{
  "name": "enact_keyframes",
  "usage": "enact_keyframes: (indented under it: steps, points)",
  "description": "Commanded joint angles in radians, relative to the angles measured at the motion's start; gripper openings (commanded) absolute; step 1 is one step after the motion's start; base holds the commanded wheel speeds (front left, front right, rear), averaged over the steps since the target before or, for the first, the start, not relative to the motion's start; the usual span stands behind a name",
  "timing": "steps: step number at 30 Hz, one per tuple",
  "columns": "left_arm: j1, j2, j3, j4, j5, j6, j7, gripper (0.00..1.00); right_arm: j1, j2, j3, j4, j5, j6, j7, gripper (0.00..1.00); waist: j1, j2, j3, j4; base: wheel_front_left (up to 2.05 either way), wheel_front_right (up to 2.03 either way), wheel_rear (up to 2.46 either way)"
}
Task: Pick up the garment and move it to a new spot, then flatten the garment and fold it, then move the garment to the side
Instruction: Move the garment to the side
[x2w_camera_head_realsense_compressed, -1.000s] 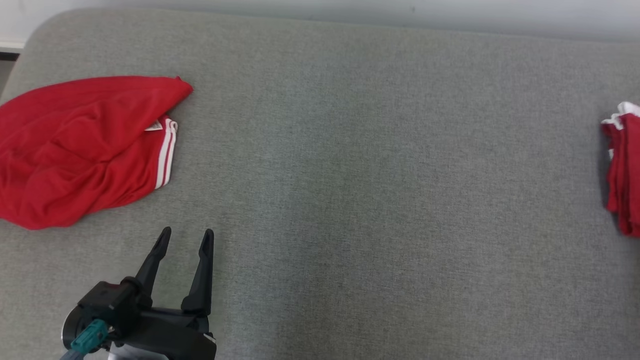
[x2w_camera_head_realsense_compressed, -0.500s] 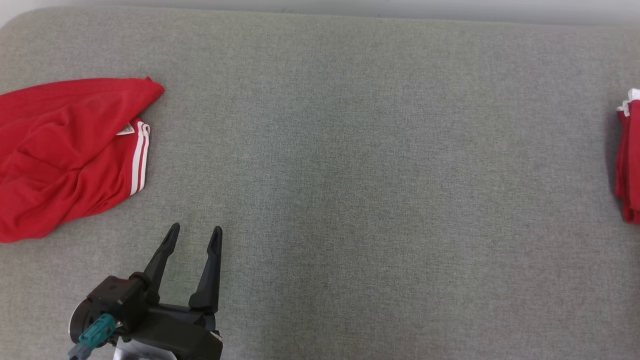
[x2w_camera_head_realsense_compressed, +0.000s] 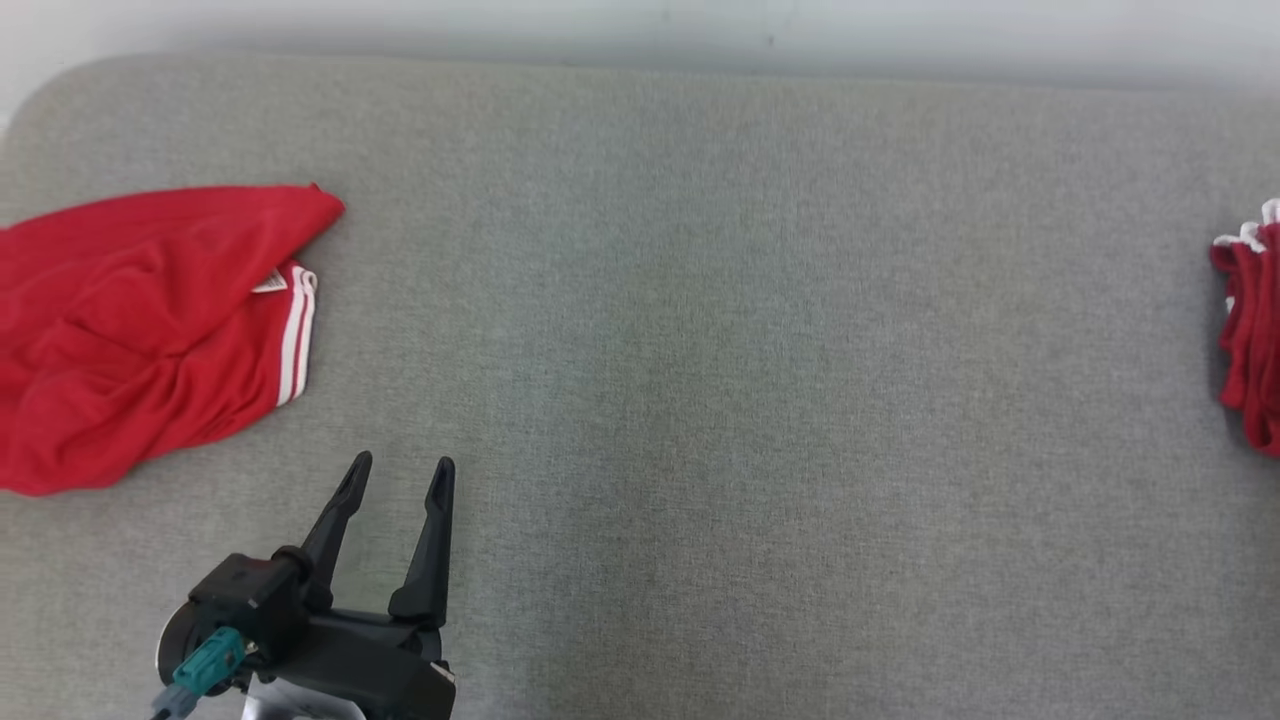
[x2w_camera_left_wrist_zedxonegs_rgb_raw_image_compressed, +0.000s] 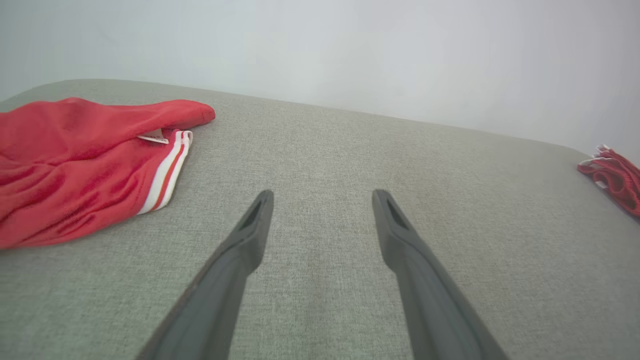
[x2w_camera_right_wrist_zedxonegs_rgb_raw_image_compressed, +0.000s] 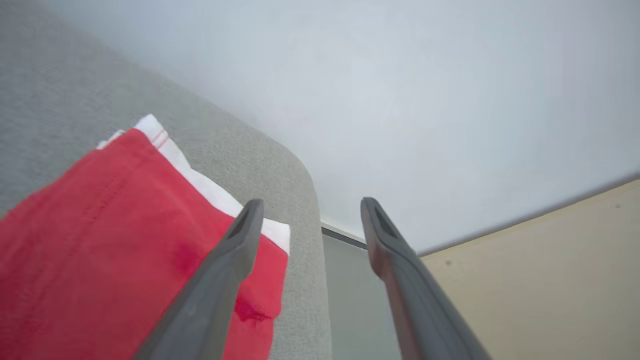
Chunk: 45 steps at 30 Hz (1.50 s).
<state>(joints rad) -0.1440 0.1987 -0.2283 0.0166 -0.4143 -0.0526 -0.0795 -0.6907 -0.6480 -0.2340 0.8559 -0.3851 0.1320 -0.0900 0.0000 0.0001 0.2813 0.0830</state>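
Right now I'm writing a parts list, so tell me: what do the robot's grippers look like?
The left gripper has two long black fingers tapering to narrow tips, on a chunky black body with a teal plug at the wrist and a pale metal patch beneath. Up close, the right gripper matches: dark grey fingers with a slot near each tip.

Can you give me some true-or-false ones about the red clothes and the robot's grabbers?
1. The crumpled red garment with white stripes lies at the left of the grey fabric surface. True.
2. The left gripper is squeezing that garment. False: it is open, apart from it, above bare grey fabric.
3. The folded red garment with white trim sits in the middle. False: it lies at the right edge.
4. The right gripper is open. True.
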Motion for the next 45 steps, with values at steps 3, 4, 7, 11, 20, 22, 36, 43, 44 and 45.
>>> enact_keyframes:
  steps: [3,4,7,11,20,22,36,43,44,45]
  points:
    - [0.031,-0.002,0.004,0.028,-0.007,0.004,-0.032,1.00,-0.011,0.095,0.015,0.069,0.087,-0.003,-0.111,1.00,0.0000,-0.0001,-0.090,0.015,0.00,0.00,0.00]
    - [0.038,-0.003,0.006,0.034,-0.009,0.005,-0.042,1.00,-0.002,0.126,0.021,0.077,0.119,-0.003,-0.130,1.00,0.0000,-0.0001,-0.109,0.017,0.00,0.00,0.00]
    - [0.066,-0.005,0.013,0.059,-0.014,0.007,-0.076,1.00,0.056,0.238,0.053,0.066,0.236,-0.003,-0.164,1.00,0.0000,-0.0001,-0.176,0.020,0.00,0.00,0.00]
    - [0.104,-0.009,0.027,0.084,-0.018,0.009,-0.125,1.00,0.170,0.348,0.139,-0.033,0.402,-0.003,-0.175,1.00,0.0000,-0.0001,-0.252,0.019,0.00,0.00,0.00]
    - [0.180,0.005,0.058,0.145,-0.025,0.027,-0.162,1.00,0.526,0.490,0.294,-0.410,0.577,-0.003,-0.106,1.00,0.0000,-0.0001,-0.346,-0.004,0.00,0.00,0.00]
    - [0.194,0.011,0.066,0.157,-0.033,0.032,-0.163,1.00,0.575,0.515,0.286,-0.463,0.577,-0.003,-0.059,1.00,0.0000,-0.0001,-0.355,-0.011,0.00,0.00,0.00]
    - [0.230,0.021,0.080,0.204,-0.045,0.051,-0.163,1.00,0.736,0.598,0.185,-0.650,0.455,-0.002,0.147,1.00,0.0000,-0.0001,-0.383,-0.046,0.00,0.00,0.00]
    - [0.222,0.023,0.074,0.205,-0.050,0.049,-0.164,1.00,0.755,0.598,0.182,-0.696,0.480,-0.003,0.166,1.00,0.0000,-0.0001,-0.382,-0.055,0.00,0.00,0.00]
    - [0.219,0.024,0.073,0.205,-0.050,0.049,-0.164,1.00,0.754,0.598,0.182,-0.700,0.481,-0.002,0.165,1.00,0.0000,-0.0001,-0.381,-0.055,0.00,0.00,0.00]
    - [0.216,0.024,0.072,0.204,-0.049,0.048,-0.164,1.00,0.753,0.598,0.182,-0.703,0.485,-0.002,0.166,1.00,0.0000,-0.0001,-0.380,-0.055,0.00,0.00,0.00]
